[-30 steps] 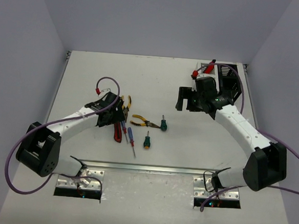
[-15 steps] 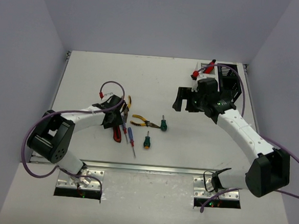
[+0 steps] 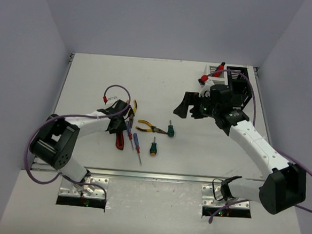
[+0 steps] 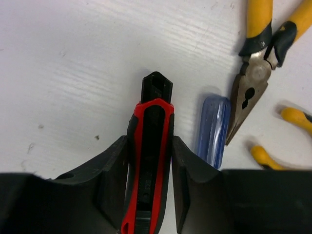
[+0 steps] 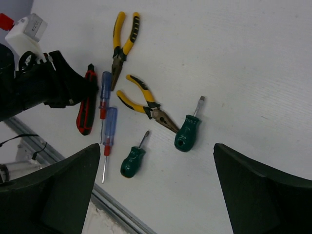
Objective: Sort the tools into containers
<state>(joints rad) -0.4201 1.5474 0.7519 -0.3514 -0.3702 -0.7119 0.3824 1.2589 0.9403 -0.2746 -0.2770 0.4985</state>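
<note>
Right gripper swung leftward, spread open over white table; left gripper clamps red knife.

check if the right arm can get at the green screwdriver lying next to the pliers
Probably yes: the right pincer is open with the green screwdriver in clear view below, nothing lying over it. Only the nose of the pliers sits close beside it.

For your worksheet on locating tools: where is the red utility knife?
In the left wrist view, the red utility knife lies between the left hand's fingers, a blue-handled screwdriver close beside it.
</note>
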